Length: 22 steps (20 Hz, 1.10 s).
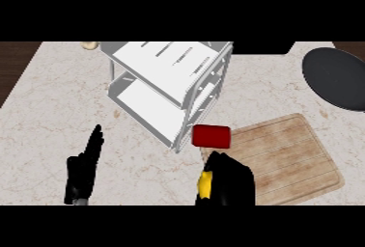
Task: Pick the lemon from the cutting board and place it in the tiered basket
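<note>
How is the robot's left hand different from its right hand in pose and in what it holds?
The black left hand has straight fingers pointing up the view and holds nothing; the black right hand is curled round the yellow lemon. The left hand lies over the bare pale marble counter, to the left of the white tiered wire basket; the right hand is at the left edge of the wooden cutting board. Both enter from the view's lower edge.

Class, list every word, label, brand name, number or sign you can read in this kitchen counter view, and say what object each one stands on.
None: no readable text anywhere.
Tiered basket: plain white shelves, no label.
Cutting board: bare wood grain only.
Red block: unmarked.
Dark round pan: unmarked.
Lemon in the right hand: no sticker visible.
</note>
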{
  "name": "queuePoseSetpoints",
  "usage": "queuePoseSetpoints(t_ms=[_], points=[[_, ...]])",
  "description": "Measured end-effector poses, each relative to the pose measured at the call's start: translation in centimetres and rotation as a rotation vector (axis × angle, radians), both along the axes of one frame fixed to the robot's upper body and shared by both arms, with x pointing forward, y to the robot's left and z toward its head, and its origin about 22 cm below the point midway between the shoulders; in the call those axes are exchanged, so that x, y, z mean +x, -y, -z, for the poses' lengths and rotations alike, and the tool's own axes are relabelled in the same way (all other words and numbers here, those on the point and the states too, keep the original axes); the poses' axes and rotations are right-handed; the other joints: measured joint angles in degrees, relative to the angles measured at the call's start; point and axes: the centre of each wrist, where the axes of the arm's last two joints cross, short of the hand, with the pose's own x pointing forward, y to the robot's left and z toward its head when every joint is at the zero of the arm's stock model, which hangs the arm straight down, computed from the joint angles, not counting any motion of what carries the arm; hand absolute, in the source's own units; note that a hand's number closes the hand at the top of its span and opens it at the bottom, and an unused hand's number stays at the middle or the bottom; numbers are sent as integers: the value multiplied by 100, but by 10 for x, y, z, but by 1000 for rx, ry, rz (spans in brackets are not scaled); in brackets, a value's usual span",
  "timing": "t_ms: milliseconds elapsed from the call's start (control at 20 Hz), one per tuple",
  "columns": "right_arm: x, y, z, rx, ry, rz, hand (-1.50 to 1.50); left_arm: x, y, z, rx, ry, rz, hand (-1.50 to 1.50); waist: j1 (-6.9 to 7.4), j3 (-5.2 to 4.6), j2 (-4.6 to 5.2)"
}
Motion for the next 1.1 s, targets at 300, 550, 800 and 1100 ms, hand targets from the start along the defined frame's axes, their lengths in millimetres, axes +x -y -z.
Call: queuePoseSetpoints(t_ms=[300,550,800,1100], points=[[-15,4,-60,124,308,22,150,-3,-4,1,3,-7,-14,0,-69,-6,-41],[-31,6,-101,116,543,11,150,-4,-4,2,6,-4,-8,0,-70,-14,-45],[-35,7,-122,90,644,2,150,0,-2,-1,6,-14,-4,0,-40,-24,-33],[-17,8,-142,66,693,26,150,2,0,-2,10,-11,12,0,50,-29,-6]])
